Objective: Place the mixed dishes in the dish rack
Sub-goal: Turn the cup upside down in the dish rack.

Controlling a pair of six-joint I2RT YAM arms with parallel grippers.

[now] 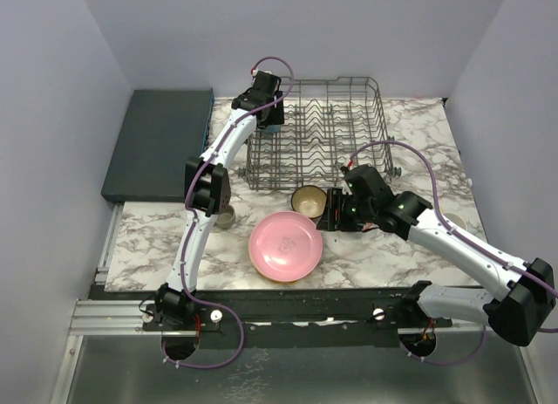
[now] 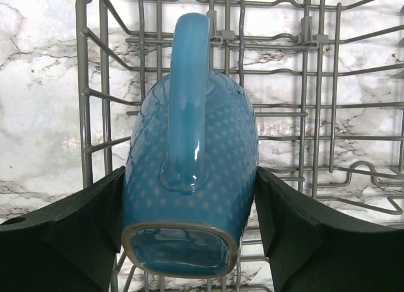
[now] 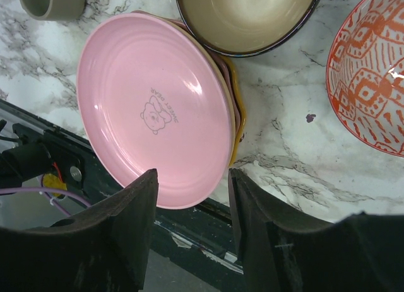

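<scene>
Gripping blue mug (image 2: 189, 147) sidewalls, L hand (image 2: 189, 178) over dish rack (image 1: 380, 103) corner wires, R hand (image 3: 192, 178) open above pink plate (image 3: 151, 109) near rim, by brown bowl

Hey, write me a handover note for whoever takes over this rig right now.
Left gripper: shut on the blue mug, held over the dish rack's left side, not released.
Right gripper: open, empty, above the pink plate's right edge.
On the table: pink plate atop other plates, brown bowl, red-patterned bowl, grey-green mug.
Done: nothing resting in the rack yet. Left: release the mug, load the rest.
</scene>
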